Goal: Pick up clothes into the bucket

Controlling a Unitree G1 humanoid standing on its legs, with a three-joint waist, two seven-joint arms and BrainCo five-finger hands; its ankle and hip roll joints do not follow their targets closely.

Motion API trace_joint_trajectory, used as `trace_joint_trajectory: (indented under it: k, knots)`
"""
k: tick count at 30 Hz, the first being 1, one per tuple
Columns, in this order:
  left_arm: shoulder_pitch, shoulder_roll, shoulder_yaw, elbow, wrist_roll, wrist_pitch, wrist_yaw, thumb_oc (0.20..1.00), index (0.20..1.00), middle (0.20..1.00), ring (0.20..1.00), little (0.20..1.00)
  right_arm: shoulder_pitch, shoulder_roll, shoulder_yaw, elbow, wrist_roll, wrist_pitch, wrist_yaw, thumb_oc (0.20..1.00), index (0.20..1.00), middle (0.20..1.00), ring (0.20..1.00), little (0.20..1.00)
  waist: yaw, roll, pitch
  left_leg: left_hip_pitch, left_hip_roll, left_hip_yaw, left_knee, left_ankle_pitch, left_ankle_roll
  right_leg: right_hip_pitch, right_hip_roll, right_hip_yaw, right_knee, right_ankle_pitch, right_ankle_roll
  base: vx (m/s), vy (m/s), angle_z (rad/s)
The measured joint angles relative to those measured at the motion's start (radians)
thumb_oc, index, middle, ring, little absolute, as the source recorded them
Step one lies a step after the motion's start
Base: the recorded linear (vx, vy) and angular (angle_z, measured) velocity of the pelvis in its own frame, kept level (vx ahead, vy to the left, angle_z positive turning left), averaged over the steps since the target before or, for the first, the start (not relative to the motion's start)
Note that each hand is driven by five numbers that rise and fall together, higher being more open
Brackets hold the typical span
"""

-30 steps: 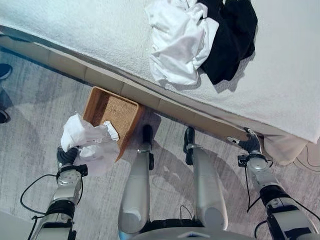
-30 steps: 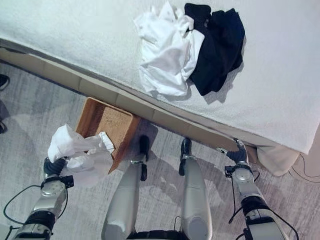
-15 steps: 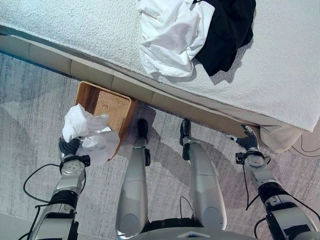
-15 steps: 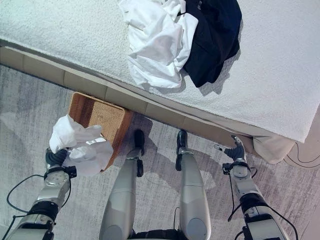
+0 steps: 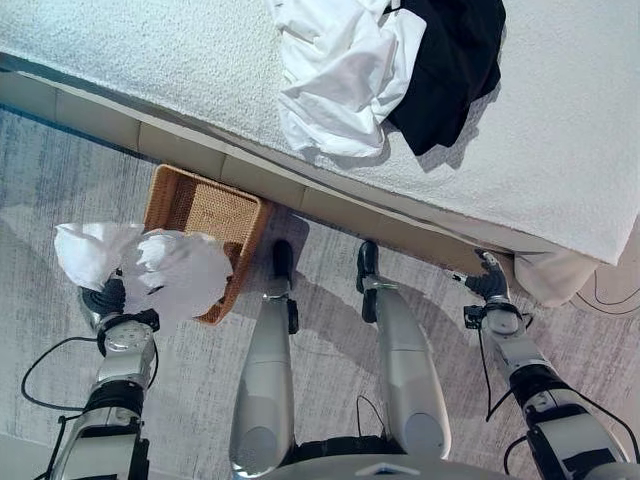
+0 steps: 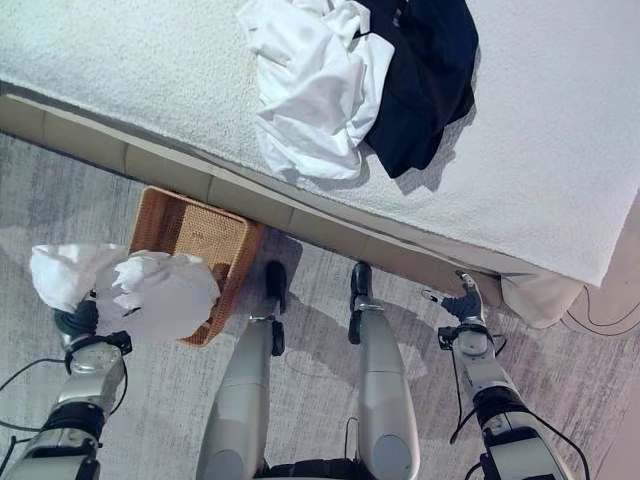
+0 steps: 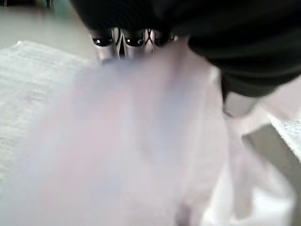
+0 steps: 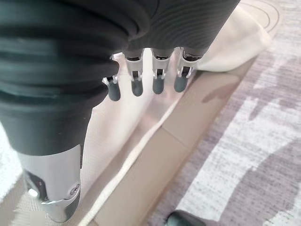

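White garment [image 5: 165, 272] — crumpled, bunched — gripped in left hand [image 5: 103, 299] beside basket [image 5: 205, 215].

A: Floor? Grey streaked carpet [image 5: 60, 170] is lying under everything.
B: Bed [image 5: 150, 50] with white textured cover is running across above; beige base panels [image 5: 190, 155] are edging it.

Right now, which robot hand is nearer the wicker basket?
Left. The left robot hand holds a white garment just beside the wicker basket, at its near-left edge. The right robot hand hangs far off to the right by the bed's base.
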Motion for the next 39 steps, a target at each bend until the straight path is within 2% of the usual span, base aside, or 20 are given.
trace_joint_trajectory:
  k: [9,20,22,24,25,28,32,36,39]
  knots:
    - [0.0,-0.005,-0.001,-0.003,0.002,0.023,0.0,1.0,1.0,1.0,1.0,1.0,0.001,0.001,-0.001,-0.016,0.004,0.0,0.0,1.0,1.0,1.0,1.0,1.0,0.0,0.0,0.0,-0.011,0.001,0.001,-0.011,0.006,-0.002,-0.011,0.003,0.001,-0.014,0.014,-0.001,0.0,0.001,0.0]
    - [0.002,-0.022,-0.011,-0.024,0.041,0.044,-0.018,1.0,1.0,1.0,1.0,1.0,0.002,0.005,-0.002,-0.132,0.032,-0.003,0.0,1.0,1.0,1.0,1.0,1.0,0.001,0.0,0.0,0.026,0.001,0.002,-0.012,0.006,-0.001,0.027,0.003,0.001,-0.012,0.016,-0.003,0.0,0.0,0.0]
    - [0.004,-0.027,-0.014,-0.056,0.041,0.045,-0.022,1.0,1.0,1.0,1.0,1.0,0.005,0.005,-0.01,-0.162,0.031,-0.002,0.0,1.0,1.0,1.0,1.0,1.0,0.002,0.0,0.0,0.029,0.001,0.002,-0.013,0.006,-0.001,0.028,0.002,0.001,-0.014,0.015,-0.003,0.0,0.0,0.0]
    - [0.034,-0.057,-0.007,-0.166,0.034,0.039,-0.033,1.0,1.0,1.0,1.0,1.0,0.027,0.005,-0.041,-0.255,0.024,0.003,-0.008,1.0,1.0,1.0,1.0,1.0,0.003,0.0,0.0,0.031,0.0,0.002,-0.025,0.007,-0.001,0.026,0.0,0.001,-0.015,0.012,0.0,0.01,-0.015,0.02]
    - [0.065,-0.091,-0.019,-0.251,-0.003,-0.011,-0.075,1.0,1.0,1.0,1.0,1.0,0.056,-0.005,-0.058,-0.373,-0.007,-0.001,-0.029,1.0,1.0,1.0,1.0,1.0,0.002,0.001,0.0,0.04,-0.004,0.002,-0.04,0.016,0.004,0.028,-0.004,0.0,-0.015,0.013,0.001,0.01,-0.019,0.06]
    - [0.074,-0.145,-0.085,-0.268,-0.071,-0.069,-0.153,1.0,1.0,1.0,1.0,1.0,0.06,-0.055,-0.063,-0.513,-0.105,-0.023,-0.059,1.0,1.0,1.0,1.0,1.0,0.005,0.001,0.0,0.067,-0.008,0.002,-0.068,0.023,0.008,0.044,-0.009,-0.001,-0.018,0.009,-0.004,0.01,-0.008,0.05]
    - [0.104,-0.191,-0.222,-0.181,-0.087,-0.074,-0.27,1.0,1.0,1.0,1.0,1.0,0.01,-0.127,-0.083,-0.576,-0.25,-0.032,-0.105,1.0,1.0,1.0,1.0,1.0,0.009,0.003,0.0,0.113,-0.012,-0.008,-0.107,0.045,0.008,0.084,-0.013,-0.013,-0.029,0.01,-0.001,0.01,-0.023,0.07]
    - [0.128,-0.251,-0.269,-0.133,-0.078,-0.078,-0.301,1.0,1.0,1.0,1.0,1.0,-0.091,-0.138,-0.047,-0.529,-0.296,-0.026,-0.129,1.0,1.0,1.0,1.0,1.0,0.035,0.011,0.002,0.138,-0.017,-0.026,-0.123,0.055,-0.001,0.109,-0.018,-0.028,-0.023,0.005,-0.005,0.01,-0.039,0.12]
    - [0.143,-0.284,-0.282,-0.092,-0.08,-0.085,-0.317,1.0,1.0,1.0,1.0,1.0,-0.208,-0.172,-0.008,-0.48,-0.334,-0.014,-0.139,1.0,1.0,1.0,1.0,1.0,0.076,0.022,0.003,0.156,-0.029,-0.044,-0.13,0.064,0.0,0.128,-0.031,-0.048,-0.008,-0.007,-0.007,0.01,-0.048,0.18]
